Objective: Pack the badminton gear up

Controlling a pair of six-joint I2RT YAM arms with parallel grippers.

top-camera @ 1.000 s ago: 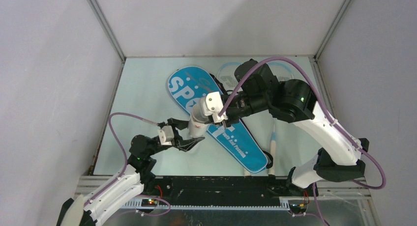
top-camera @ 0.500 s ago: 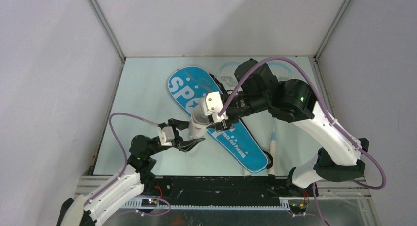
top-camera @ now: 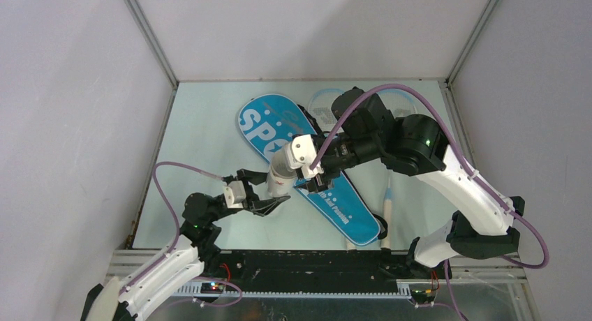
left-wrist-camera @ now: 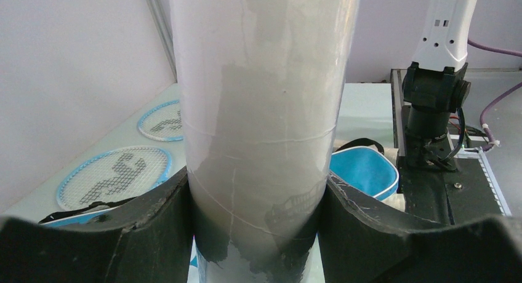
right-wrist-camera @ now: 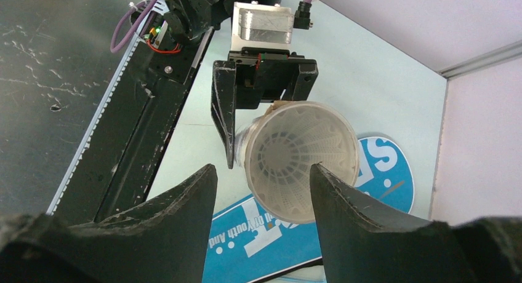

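My left gripper point(top-camera: 269, 204) is shut on the lower part of the long white tube point(top-camera: 279, 172) and holds it tilted up above the table. The tube fills the left wrist view point(left-wrist-camera: 261, 111) between the fingers. My right gripper point(top-camera: 313, 174) is open and empty, just beside the tube's top end. In the right wrist view its jaws point(right-wrist-camera: 261, 168) stand wide before the tube's open mouth point(right-wrist-camera: 335, 141), where a white shuttlecock point(right-wrist-camera: 294, 163) sits inside. The blue SPORT bag point(top-camera: 349, 209) lies flat under both grippers. Two light-blue racket heads point(top-camera: 322, 100) point(top-camera: 399, 93) lie behind it.
A white racket handle point(top-camera: 387, 197) lies right of the bag near the front. The black rail point(top-camera: 314, 265) runs along the near edge. White walls close in the table on three sides. The right arm point(top-camera: 482, 202) stands over the table's right side.
My right gripper has moved slightly down and left, closer to the tube's top end. The left gripper still holds the tube, which has stayed in place.
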